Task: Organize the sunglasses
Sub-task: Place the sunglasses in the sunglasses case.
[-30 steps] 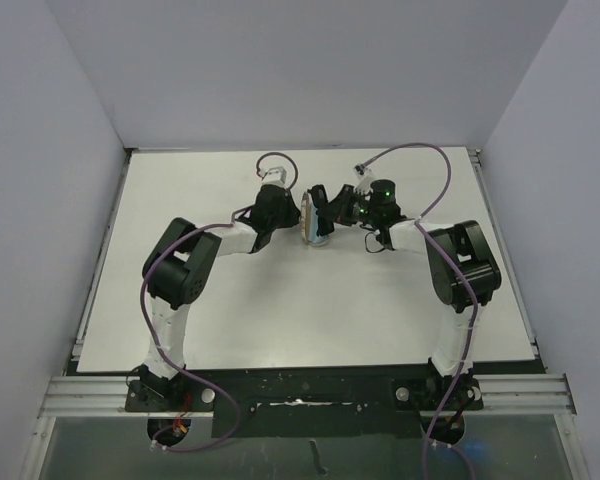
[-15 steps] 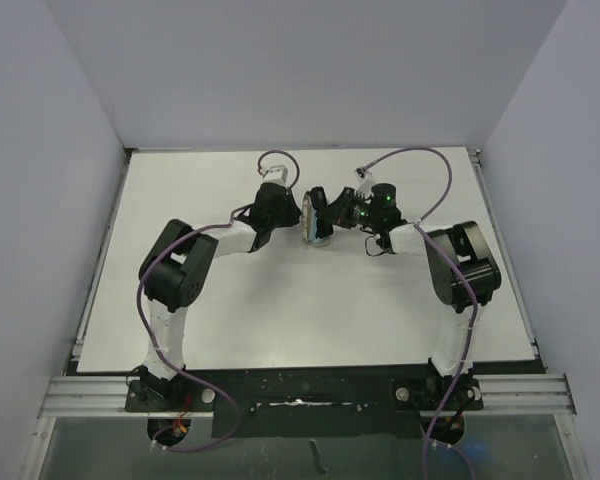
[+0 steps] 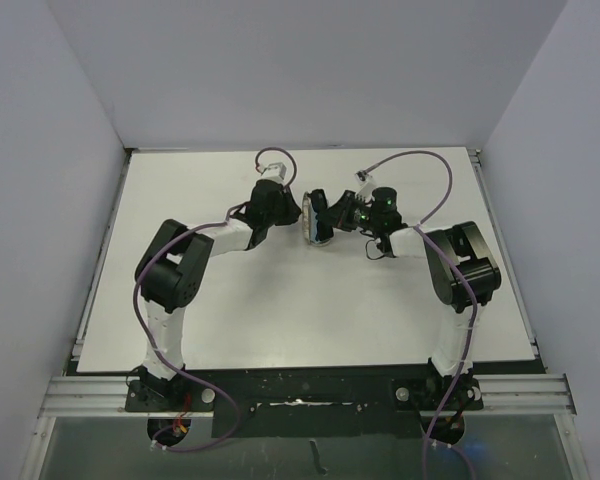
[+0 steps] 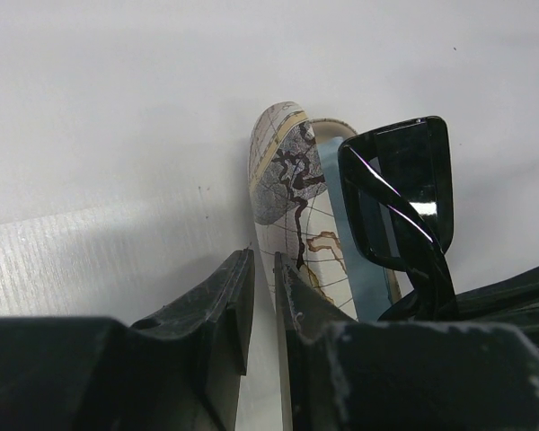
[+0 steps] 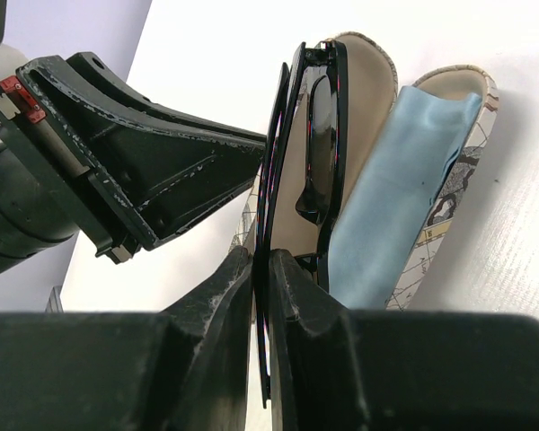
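Observation:
The black sunglasses (image 5: 319, 135) are folded and held upright, with my right gripper (image 5: 262, 260) shut on their thin arms. They hang in the mouth of the open map-patterned case (image 5: 368, 72), against its beige lining. A light blue cloth (image 5: 386, 197) lies in the case's other half. In the left wrist view the sunglasses (image 4: 404, 197) stand to the right of the case's shell (image 4: 287, 171). My left gripper (image 4: 262, 269) is shut on the shell's thin rim. From above, the case (image 3: 308, 218) stands on edge between the left gripper (image 3: 285, 210) and the right gripper (image 3: 327, 215).
The white table (image 3: 230, 300) spreads out around the arms, bounded by grey walls at the back and sides. Purple cables (image 3: 420, 160) loop over both wrists. A metal rail (image 3: 300, 395) runs along the near edge.
Both grippers and the case between them have hardly moved. Neither grip has changed.

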Controlling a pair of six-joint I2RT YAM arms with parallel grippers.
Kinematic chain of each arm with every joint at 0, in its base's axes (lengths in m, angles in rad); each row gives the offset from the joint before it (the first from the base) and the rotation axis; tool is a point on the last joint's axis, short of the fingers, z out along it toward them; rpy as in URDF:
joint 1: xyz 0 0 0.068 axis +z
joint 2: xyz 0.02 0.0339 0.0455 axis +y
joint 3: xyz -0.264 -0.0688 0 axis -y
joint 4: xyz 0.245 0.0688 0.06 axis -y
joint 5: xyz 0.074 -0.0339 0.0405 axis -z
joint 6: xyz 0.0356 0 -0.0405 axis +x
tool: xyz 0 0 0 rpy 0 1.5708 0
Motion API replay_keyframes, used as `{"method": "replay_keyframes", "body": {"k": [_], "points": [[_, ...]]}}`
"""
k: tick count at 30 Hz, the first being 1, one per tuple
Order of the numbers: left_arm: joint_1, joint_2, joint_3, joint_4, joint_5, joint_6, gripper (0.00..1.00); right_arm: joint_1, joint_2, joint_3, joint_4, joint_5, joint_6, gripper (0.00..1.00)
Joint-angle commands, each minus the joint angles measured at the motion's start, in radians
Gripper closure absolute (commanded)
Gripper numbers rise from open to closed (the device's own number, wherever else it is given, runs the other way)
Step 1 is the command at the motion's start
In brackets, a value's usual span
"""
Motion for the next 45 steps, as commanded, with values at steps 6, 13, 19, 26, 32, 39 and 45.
{"method": "replay_keyframes", "body": {"k": [6, 13, 19, 26, 32, 39, 45], "points": [[0.007, -0.067, 0.011, 0.019, 0.03, -0.011, 0.85, -0.002, 0.021, -0.001, 0.143, -0.019, 0.026, 1.0], [0.007, -0.066, 0.021, -0.002, 0.028, -0.002, 0.85, -0.004, 0.05, 0.003, 0.177, -0.02, 0.04, 1.0], [0.007, -0.065, 0.024, -0.011, 0.023, 0.001, 0.85, -0.005, 0.069, -0.004, 0.216, -0.022, 0.055, 1.0], [0.007, -0.074, 0.021, -0.022, 0.014, 0.014, 0.85, -0.009, 0.083, -0.015, 0.245, -0.022, 0.072, 1.0], [0.007, -0.081, 0.015, -0.019, 0.014, 0.015, 0.85, -0.014, 0.094, -0.025, 0.265, -0.019, 0.083, 1.0], [0.008, -0.088, 0.01, -0.019, 0.012, 0.016, 0.85, -0.017, 0.109, -0.032, 0.281, -0.015, 0.091, 1.0], [0.008, -0.092, 0.007, -0.022, 0.012, 0.017, 0.85, -0.02, 0.13, -0.019, 0.286, -0.021, 0.098, 1.0]]}}
